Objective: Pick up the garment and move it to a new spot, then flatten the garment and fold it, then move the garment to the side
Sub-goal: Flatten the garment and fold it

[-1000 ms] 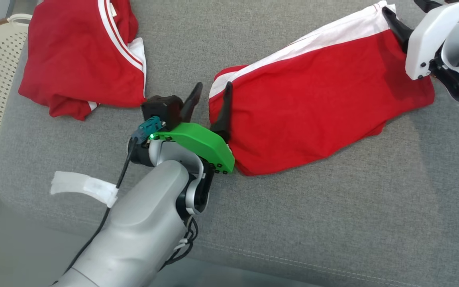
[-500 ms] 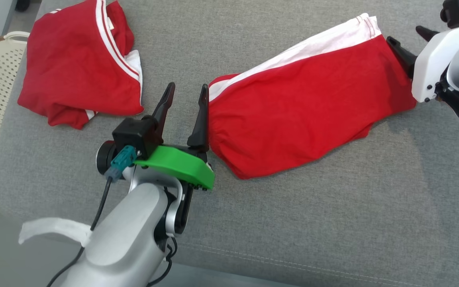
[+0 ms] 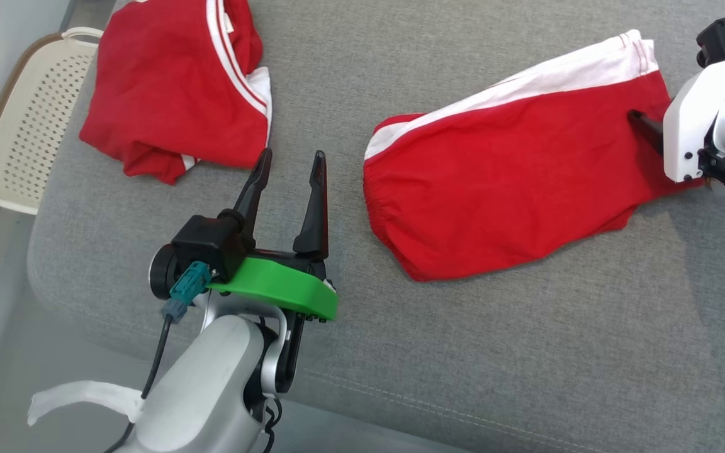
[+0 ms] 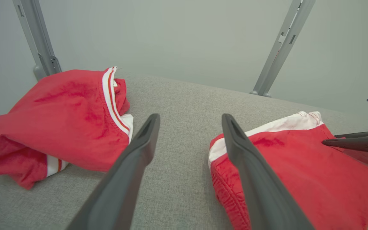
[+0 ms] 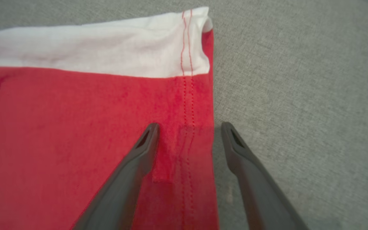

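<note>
The garment [image 3: 513,182], red with a white band along its far edge, lies folded flat on the grey cushion [image 3: 526,352]. My left gripper [image 3: 293,155] stands open to the left of its gathered end, apart from the cloth, fingers pointing away from me. The left wrist view shows the garment [image 4: 299,179] beside the right finger of that gripper [image 4: 190,118]. My right gripper [image 3: 652,119] is open at the garment's right end. In the right wrist view this gripper [image 5: 190,125] straddles the stitched hem [image 5: 187,95], one finger over red cloth, the other over cushion.
A second red garment [image 3: 174,100] with white stripes lies bunched at the cushion's far left. A cream perforated basket [image 3: 29,145] stands off the left edge. Two grey metal posts [image 4: 279,48] rise behind the cushion against a pale wall. The cushion's front edge runs close below my left arm.
The camera has shifted. My left gripper has drawn back from the garment's left end and now points straight ahead. My right gripper has come down from the white corner to the red hem.
</note>
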Controlling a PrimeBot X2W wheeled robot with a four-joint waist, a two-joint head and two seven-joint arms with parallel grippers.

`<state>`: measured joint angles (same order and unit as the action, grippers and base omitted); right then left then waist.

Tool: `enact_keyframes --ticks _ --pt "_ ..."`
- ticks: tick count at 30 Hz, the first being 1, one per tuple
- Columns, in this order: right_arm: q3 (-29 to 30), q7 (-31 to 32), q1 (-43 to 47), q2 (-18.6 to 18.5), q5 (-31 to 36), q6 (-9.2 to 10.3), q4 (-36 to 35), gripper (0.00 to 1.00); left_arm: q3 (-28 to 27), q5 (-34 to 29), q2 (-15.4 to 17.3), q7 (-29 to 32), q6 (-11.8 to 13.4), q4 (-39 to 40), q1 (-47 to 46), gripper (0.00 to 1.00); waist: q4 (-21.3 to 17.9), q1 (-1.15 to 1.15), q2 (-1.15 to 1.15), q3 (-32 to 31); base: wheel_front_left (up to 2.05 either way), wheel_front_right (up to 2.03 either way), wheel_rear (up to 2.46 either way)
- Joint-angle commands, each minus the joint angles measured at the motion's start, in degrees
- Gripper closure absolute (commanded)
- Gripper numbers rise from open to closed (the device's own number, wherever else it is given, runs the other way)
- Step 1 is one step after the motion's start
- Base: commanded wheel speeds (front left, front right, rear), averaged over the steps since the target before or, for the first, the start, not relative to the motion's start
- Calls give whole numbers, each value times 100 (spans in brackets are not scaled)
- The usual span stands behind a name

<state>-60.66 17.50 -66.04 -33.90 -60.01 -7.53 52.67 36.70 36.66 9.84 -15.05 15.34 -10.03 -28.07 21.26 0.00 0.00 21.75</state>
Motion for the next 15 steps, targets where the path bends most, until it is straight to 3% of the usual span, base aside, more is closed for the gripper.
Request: enact_keyframes --ticks 1,3,4,5,7,8,9,15 --pt "-46 81 3 -12 -40 8 67 0 -50 -49 -24 -15 -17 10 83 0 81 0 0 -11 0 0 0" --pt "-91 190 12 6 -50 8 157 0 -99 -63 -42 -15 -48 32 128 0 114 0 0 -20 0 0 0" --pt "-112 214 15 13 -44 8 191 16 -123 -78 -50 -15 -62 42 153 0 124 0 0 -22 0 0 0" --pt "-126 224 14 24 -47 8 209 47 -151 -92 -56 -15 -63 51 174 0 130 0 0 -22 0 0 0" --pt "-140 138 -7 46 -40 8 241 73 -214 -114 -64 -16 -79 67 208 0 122 0 0 -23 0 0 0" --pt "-150 81 -23 56 -14 8 251 95 -243 -125 -65 -16 -89 72 226 0 110 0 0 -25 0 0 0" --pt "-155 28 -41 69 3 8 262 100 -265 -141 -63 -16 -95 74 253 0 89 0 0 -29 0 0 0" --pt "-117 -234 -39 89 -116 10 250 100 -318 -185 -62 -16 -153 33 318 0 -136 0 0 -86 0 0 0"
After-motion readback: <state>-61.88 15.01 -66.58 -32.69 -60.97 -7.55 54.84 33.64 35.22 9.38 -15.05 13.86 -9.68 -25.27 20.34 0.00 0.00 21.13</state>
